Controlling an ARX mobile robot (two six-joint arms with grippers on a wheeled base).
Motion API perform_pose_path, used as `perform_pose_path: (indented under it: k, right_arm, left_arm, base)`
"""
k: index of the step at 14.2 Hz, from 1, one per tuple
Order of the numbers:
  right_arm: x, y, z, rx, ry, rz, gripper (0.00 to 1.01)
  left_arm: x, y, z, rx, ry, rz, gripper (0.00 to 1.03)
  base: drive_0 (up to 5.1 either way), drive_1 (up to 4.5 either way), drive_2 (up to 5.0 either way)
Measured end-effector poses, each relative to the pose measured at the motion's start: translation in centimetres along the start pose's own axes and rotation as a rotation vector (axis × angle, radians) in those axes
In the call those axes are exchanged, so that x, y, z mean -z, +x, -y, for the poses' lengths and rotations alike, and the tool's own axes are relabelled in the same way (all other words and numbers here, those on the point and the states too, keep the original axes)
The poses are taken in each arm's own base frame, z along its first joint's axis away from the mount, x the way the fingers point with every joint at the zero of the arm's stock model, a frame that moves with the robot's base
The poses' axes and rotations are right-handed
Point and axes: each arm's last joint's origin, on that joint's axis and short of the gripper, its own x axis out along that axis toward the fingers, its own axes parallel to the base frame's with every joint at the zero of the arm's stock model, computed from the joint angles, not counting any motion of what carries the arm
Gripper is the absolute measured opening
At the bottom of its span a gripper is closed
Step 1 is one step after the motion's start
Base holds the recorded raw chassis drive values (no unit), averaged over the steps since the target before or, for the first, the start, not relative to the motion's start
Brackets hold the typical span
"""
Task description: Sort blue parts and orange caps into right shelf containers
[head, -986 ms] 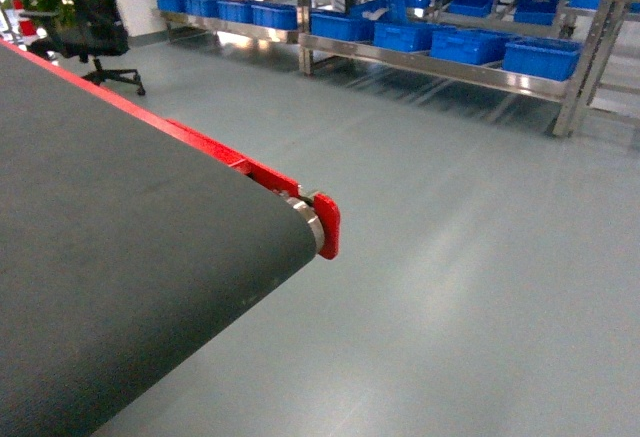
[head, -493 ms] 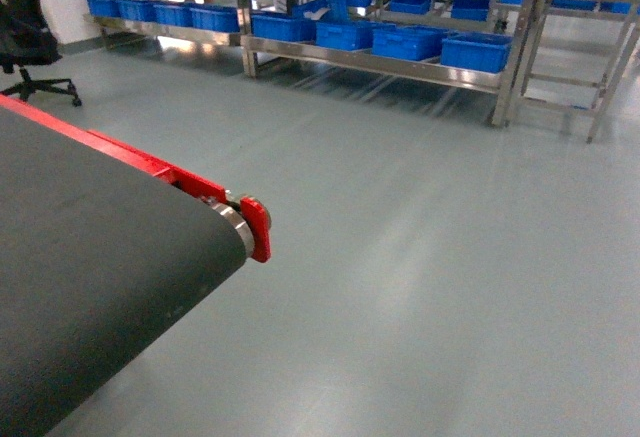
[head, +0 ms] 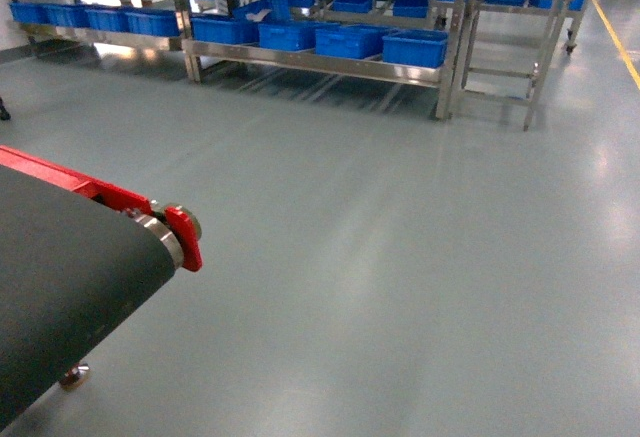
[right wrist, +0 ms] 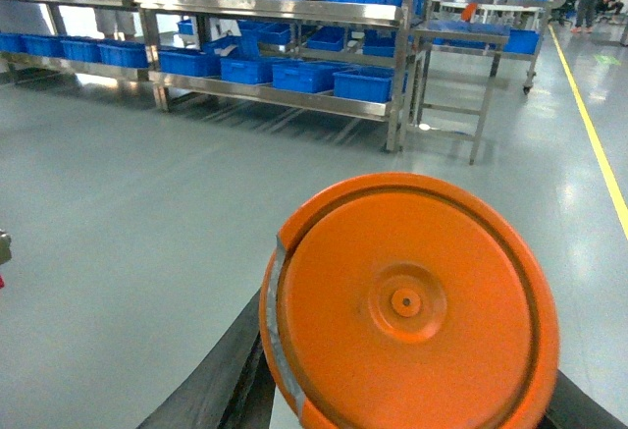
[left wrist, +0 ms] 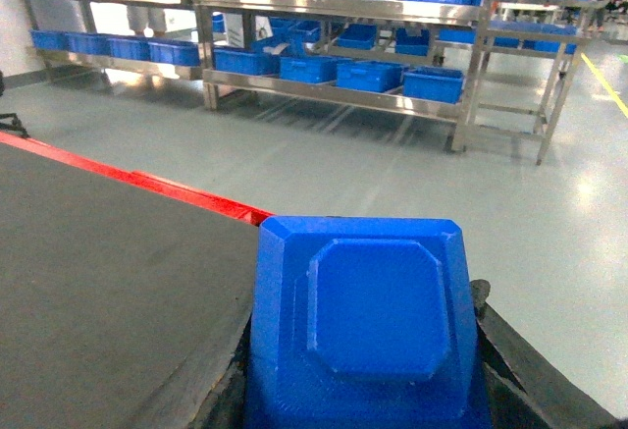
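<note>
A blue part with an octagonal raised face fills the left wrist view, and my left gripper is shut on it, dark fingers pressing its sides. In the right wrist view my right gripper is shut on a round orange cap, held on edge above the floor. The right shelf containers are bright-blue crates standing in a row on the low steel shelf far ahead; the crates also show in the left wrist view and the crates in the right wrist view. Neither gripper shows in the head view.
The dark conveyor belt with its red end bracket lies at lower left. Grey floor stretches to the steel shelving. A small steel frame table stands right of the shelves. A yellow floor line runs at far right.
The head view has swung to the right: the conveyor end and the shelves have slid left in the picture, and the black office chair has left the view.
</note>
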Motion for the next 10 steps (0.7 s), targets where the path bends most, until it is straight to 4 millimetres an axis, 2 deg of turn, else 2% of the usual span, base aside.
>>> perform_pose_path:
  k: [10]
  right_arm:
    - [0.0, 0.0, 0.0, 0.0, 0.0, 0.0, 0.44]
  left_arm:
    - [0.0, 0.0, 0.0, 0.0, 0.0, 0.0, 0.43]
  base:
    - [-1.6, -1.56, -1.6]
